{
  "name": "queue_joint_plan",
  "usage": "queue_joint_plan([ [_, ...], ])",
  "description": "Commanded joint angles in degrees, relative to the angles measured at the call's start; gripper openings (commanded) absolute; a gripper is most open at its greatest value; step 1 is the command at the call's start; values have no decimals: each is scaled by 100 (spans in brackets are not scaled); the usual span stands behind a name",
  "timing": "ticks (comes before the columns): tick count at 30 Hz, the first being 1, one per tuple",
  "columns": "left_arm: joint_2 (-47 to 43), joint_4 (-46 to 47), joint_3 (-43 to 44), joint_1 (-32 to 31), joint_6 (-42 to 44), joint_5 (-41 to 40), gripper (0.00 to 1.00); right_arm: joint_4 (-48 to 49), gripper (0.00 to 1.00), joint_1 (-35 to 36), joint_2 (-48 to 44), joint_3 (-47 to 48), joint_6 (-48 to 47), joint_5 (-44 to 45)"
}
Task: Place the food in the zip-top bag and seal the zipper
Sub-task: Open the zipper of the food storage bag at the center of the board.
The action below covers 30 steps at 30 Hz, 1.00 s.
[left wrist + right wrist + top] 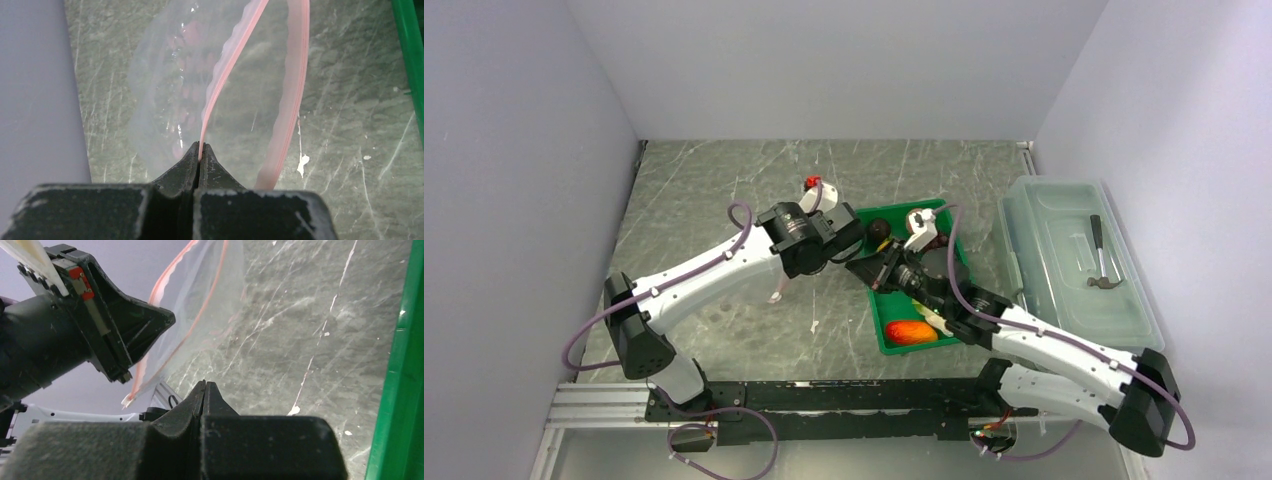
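My left gripper (201,146) (852,243) is shut on one pink zipper (227,60) strip of the zip-top bag (165,85), which hangs open above the table. The other strip (292,95) curves free to the right. Blurred pinkish spots show through the film; I cannot tell what they are. My right gripper (205,383) (874,270) is shut beside the bag (210,295), with nothing showing between its jaws. In the green tray (879,335) lie a red-orange oblong fruit (911,332) and a small dark round fruit (879,228); other food is hidden by the right arm.
A large clear lidded box (1054,290) with a grey hammer (1104,265) on it stands at the right. The tray's green wall (400,390) (410,60) rises close to both grippers. Grey walls enclose the marbled table (704,190).
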Motion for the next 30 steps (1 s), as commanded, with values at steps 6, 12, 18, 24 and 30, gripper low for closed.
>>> queue_joint_plan([
  [6, -240, 340, -264, -65, 118, 357, 0, 854, 0, -2, 755, 752, 64, -342],
  [12, -235, 182, -177, -91, 93, 291, 0, 1213, 0, 7, 1223, 841, 275, -419],
  [18, -279, 119, -106, -125, 151, 373, 0, 1544, 0, 7, 1610, 924, 420, -488],
  [24, -310, 109, -86, -237, 170, 489, 0, 1867, 0, 15, 2002, 1023, 588, -558],
  [30, -355, 80, -62, -382, 117, 524, 0, 2029, 0, 16, 2357, 1166, 740, -526],
])
